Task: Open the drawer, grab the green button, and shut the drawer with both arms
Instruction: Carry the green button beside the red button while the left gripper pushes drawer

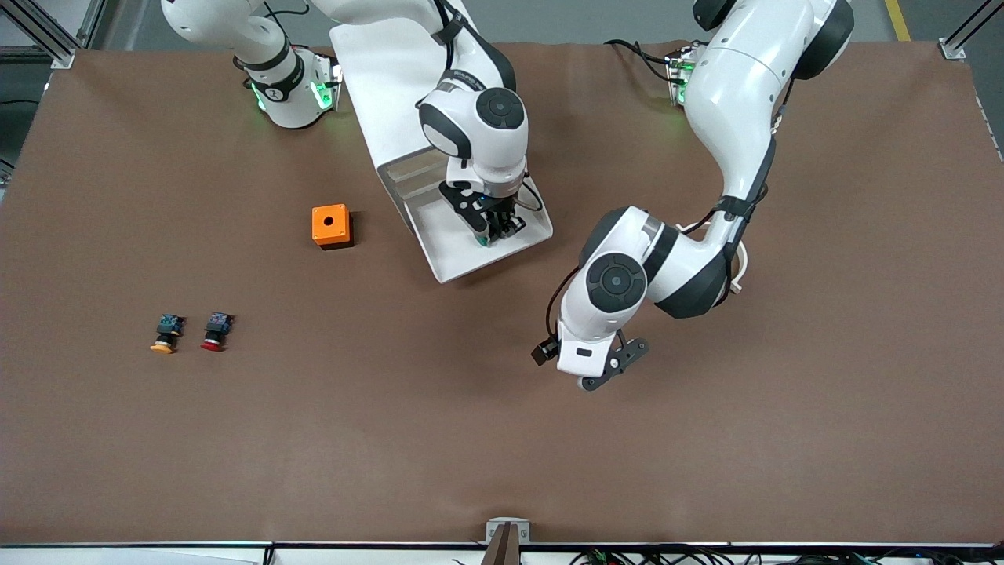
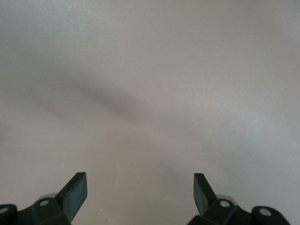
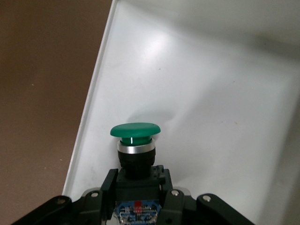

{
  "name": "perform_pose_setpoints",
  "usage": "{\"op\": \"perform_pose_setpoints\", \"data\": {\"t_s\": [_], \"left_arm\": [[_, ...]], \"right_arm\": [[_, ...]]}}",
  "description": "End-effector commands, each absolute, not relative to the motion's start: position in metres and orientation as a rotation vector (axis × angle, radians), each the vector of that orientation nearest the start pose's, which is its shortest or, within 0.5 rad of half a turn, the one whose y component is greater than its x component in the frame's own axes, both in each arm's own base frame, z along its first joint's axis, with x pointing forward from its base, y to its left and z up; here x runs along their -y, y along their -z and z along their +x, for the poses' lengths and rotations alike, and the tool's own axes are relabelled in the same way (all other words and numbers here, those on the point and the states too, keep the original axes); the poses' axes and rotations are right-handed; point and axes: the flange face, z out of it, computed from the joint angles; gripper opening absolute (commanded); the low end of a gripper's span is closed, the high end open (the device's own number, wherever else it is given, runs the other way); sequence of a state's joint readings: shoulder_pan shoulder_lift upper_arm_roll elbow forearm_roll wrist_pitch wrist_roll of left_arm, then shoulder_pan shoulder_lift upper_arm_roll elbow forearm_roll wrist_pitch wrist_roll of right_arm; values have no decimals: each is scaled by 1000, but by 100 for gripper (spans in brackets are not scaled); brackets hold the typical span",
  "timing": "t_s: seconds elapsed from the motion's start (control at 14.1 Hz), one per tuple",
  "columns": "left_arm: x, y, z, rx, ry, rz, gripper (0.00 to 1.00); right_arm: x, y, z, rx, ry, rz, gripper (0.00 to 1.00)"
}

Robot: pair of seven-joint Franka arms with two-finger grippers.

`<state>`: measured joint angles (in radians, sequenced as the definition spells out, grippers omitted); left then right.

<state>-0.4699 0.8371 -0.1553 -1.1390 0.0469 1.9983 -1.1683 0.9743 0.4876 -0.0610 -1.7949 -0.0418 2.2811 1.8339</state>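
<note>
The white drawer (image 1: 455,263) stands pulled out of the cabinet (image 1: 384,71), and its floor (image 3: 211,117) fills the right wrist view. My right gripper (image 1: 496,227) reaches down into the drawer. It is shut (image 3: 136,182) on the black body of the green-capped button (image 3: 135,133), with the fingers (image 3: 108,185) on either side and the blue rear part between them. In the front view the hand hides most of the button. My left gripper (image 1: 608,369) hangs open (image 2: 139,192) over bare brown table, nearer the front camera than the drawer, with nothing between its fingers (image 2: 75,192).
An orange box with a hole (image 1: 331,226) sits beside the drawer toward the right arm's end. Nearer the front camera, at that same end, lie a yellow-capped button (image 1: 163,333) and a red-capped button (image 1: 214,331). Brown mat (image 1: 502,439) covers the table.
</note>
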Motion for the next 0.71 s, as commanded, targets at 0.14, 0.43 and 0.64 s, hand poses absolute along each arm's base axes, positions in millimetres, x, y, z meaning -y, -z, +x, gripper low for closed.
{"op": "perform_pose_setpoints", "data": {"t_s": [0.14,0.43,0.64], "left_arm": [[422,-298,632,871,-29,-3059,100],[441,-287,613,808,-52,-3056,100],[463,-283,594,756,-115,-3084,100]], "right_arm": [[-506,-329,439,-1275,82,-2991,0],[-456,-393,480,-1056,56,-3063,0],[-403,-432,516,-960,48,-3056,0]]}}
